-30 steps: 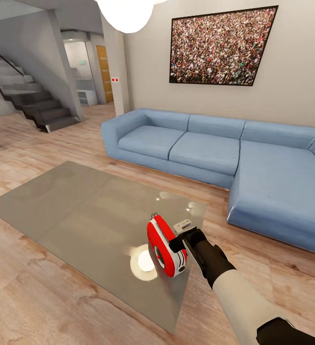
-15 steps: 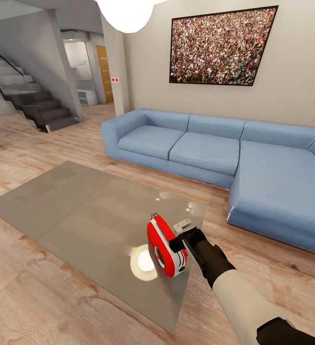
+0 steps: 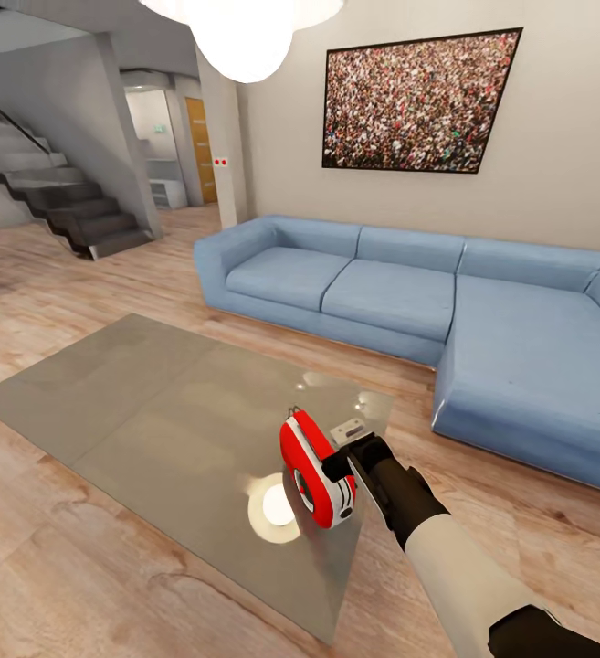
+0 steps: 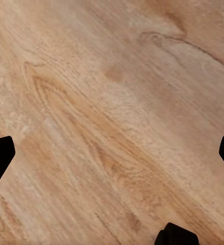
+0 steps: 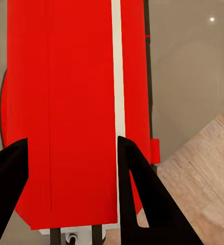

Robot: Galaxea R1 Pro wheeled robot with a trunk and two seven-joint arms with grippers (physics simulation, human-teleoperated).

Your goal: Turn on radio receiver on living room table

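Observation:
In the head view the red radio receiver [image 3: 315, 468], with its white edge band and round dial face, stands on edge, tilted, over the near right corner of the grey glossy table [image 3: 144, 402]. My right gripper [image 3: 340, 467] is shut on the radio's right side. In the right wrist view the radio's red body [image 5: 66, 76] lies between the dark fingers [image 5: 138, 201] of the right gripper [image 5: 71, 144]. My left gripper [image 4: 112, 153] is open over bare wood floor, with nothing between its fingers.
A small white piece shows by my right gripper, just behind the radio. The blue sectional sofa [image 3: 446, 320] runs along the back and right, under a framed crowd picture [image 3: 418, 96]. Stairs [image 3: 62, 201] rise at the far left. Wood floor surrounds the table.
The whole picture has shifted a little, with the room and table sitting slightly differently in frame. The radio and right gripper keep the same place in the picture.

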